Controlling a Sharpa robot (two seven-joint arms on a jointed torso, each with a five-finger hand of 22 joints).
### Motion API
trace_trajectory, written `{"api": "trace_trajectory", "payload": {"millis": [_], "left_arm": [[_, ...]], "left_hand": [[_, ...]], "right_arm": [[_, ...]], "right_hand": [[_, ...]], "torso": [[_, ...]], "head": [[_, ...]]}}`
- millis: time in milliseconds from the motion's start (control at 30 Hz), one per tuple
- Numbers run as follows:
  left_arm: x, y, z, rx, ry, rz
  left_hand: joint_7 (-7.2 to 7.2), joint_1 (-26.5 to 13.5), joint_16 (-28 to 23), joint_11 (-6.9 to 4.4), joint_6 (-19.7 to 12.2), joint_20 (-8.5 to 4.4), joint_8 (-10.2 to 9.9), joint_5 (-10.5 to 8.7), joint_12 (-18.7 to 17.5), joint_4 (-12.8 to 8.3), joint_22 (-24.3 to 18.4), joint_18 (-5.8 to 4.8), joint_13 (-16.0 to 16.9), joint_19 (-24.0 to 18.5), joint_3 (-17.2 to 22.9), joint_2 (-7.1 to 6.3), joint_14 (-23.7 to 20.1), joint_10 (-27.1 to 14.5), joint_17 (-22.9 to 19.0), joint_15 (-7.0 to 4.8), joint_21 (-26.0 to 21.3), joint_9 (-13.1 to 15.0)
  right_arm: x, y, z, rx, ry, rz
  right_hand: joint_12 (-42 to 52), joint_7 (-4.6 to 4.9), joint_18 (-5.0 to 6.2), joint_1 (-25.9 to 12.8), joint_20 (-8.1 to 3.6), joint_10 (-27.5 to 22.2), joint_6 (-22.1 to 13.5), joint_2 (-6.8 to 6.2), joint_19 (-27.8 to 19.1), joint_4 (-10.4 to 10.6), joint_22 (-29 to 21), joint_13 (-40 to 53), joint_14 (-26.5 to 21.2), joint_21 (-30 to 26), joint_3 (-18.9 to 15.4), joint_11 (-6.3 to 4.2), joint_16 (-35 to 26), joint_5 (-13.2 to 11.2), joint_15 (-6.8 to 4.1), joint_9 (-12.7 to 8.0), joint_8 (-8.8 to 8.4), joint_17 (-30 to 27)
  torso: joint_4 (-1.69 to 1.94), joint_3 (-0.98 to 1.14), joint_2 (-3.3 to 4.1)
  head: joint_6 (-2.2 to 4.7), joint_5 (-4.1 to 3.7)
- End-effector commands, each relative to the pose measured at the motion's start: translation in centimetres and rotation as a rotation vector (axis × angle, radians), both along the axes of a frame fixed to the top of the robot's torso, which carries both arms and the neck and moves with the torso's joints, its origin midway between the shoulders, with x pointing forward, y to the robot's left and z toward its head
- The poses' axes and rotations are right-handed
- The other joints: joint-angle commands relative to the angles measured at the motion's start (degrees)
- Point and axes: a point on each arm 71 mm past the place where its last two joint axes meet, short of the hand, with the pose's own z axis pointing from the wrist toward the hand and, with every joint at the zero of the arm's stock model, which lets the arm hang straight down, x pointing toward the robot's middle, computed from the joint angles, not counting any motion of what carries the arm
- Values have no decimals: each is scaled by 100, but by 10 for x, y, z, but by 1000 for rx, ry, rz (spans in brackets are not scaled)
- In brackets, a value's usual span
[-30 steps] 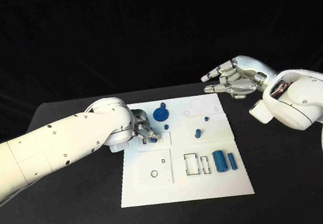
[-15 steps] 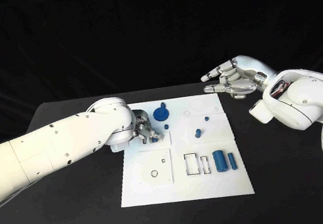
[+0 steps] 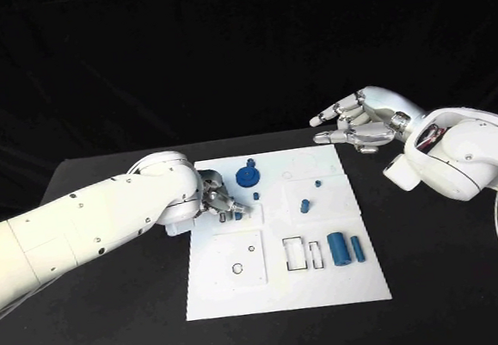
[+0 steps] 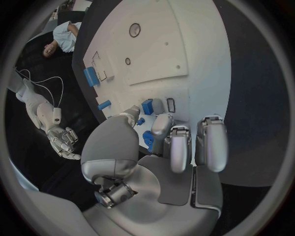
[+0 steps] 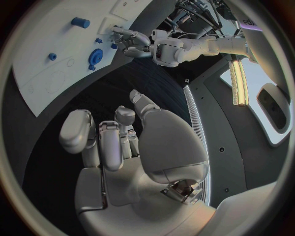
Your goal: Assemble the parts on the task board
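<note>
- The left hand [image 3: 218,196] is down over the far left part of the white task board [image 3: 340,285], with its fingers [image 4: 211,142] held above the board surface.
- In the left wrist view, a small blue part [image 4: 147,106] lies just past the thumb tip, and another blue piece [image 4: 149,141] sits tucked between the thumb and the nearest finger. I cannot tell whether the fingers actually grip it or only crowd it.
- A blue gear-shaped part [image 3: 247,175] stands on the board just beyond the left fingers, on their far side.
- Well clear of those fingers, a small blue peg [image 3: 305,206] sits mid-board, and a blue cylinder [image 3: 338,248] and a slimmer blue bar [image 3: 358,248] lie side by side near the board's right edge, next to rectangular outlines.
- The right hand [image 3: 366,126] hovers above the black table [image 3: 121,329] off the board's far right corner, holding nothing. Its fingers [image 5: 110,142] are loosely bent and spread apart, with no part near them.
</note>
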Motion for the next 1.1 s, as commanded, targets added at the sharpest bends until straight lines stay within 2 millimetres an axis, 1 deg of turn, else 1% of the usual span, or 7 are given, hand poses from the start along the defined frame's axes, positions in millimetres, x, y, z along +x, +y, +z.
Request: {"api": "trace_trajectory", "payload": {"millis": [33, 567, 700, 833, 900, 967, 1100], "left_arm": [[-1, 2, 0, -9, -2, 5], [-2, 8, 23, -56, -38, 11], [0, 13, 33, -75, -36, 21], [7, 20, 41, -70, -39, 32], [14, 23, 45, -65, -41, 40], [21, 25, 48, -57, -40, 46], [40, 29, 53, -19, -26, 50]], "left_hand": [[0, -5, 14, -19, 36, -29, 43, 20, 26, 0, 500, -84, 10, 143, -48, 34, 612, 43, 1507, -46, 39, 10], [-12, -33, 14, -32, 30, -43, 74, 20, 45, 12, 512, -85, 27, 149, -310, 114, 612, 62, 1507, -59, 41, 43], [14, -3, 14, -14, -57, -38, 28, 20, -89, 5, 410, -62, -122, 101, -434, 135, 612, -46, 1507, -48, -32, 31], [204, 361, 14, 138, -496, 41, -393, 52, -487, -78, 157, -11, -546, -28, -574, 188, 612, -393, 1507, 63, -222, -215], [327, 662, 14, 248, -676, 118, -677, 188, -608, -132, 91, 1, -682, -63, -545, 259, 612, -503, 1507, 151, -278, -436], [424, 829, 14, 323, -681, 196, -915, 219, -663, -88, 65, 13, -758, -78, -570, 293, 612, -557, 1507, 249, -307, -684], [414, 897, 14, 337, -513, 242, -979, 217, -632, -25, 72, 17, -746, -75, -653, 285, 612, -537, 1507, 254, -311, -841]], "right_arm": [[0, 0, -1, 0, 2, 7], [1, 3, -3, -1, 9, 14], [2, 3, -3, -1, 11, 14], [2, 3, -4, -2, 12, 12], [3, 3, -4, -2, 13, 12], [3, 3, -4, -2, 13, 12], [4, 4, -5, -3, 14, 13]], "right_hand": [[-29, 22, 44, -56, 7, -39, 11, 12, -35, 35, -11, -7, 272, -36, 12, 16, -30, 26, -20, -7, 26, 13], [-87, 20, 63, -46, 7, -81, 4, 9, -82, 26, -116, -60, 259, -95, 18, 13, -69, 31, -21, -11, 25, -40], [-87, 20, 63, -46, 7, -81, 4, 9, -82, 26, -116, -60, 259, -95, 18, 13, -69, 31, -21, -11, 25, -40], [-87, 20, 63, -46, 7, -81, 4, 9, -82, 26, -116, -60, 259, -95, 18, 13, -69, 31, -21, -11, 25, -40], [-87, 20, 63, -46, 7, -81, 4, 9, -82, 26, -116, -60, 259, -95, 18, 13, -69, 31, -21, -11, 25, -40], [-91, 21, 65, -47, 7, -84, 3, 10, -87, 27, -127, -64, 255, -102, 19, 13, -80, 32, -21, -11, 25, -54], [-92, 21, 65, -48, 7, -85, 3, 10, -89, 27, -130, -65, 253, -104, 19, 13, -84, 32, -21, -12, 25, -59]], "torso": [[-1, -2, 3], [-5, 2, 4], [-3, 8, 4], [5, 8, 2], [4, 7, 2], [2, 5, 6], [-19, 3, 8]], "head": [[-2, -12], [18, -17], [30, -24], [48, -25], [55, -17], [73, -19], [94, -5]]}}
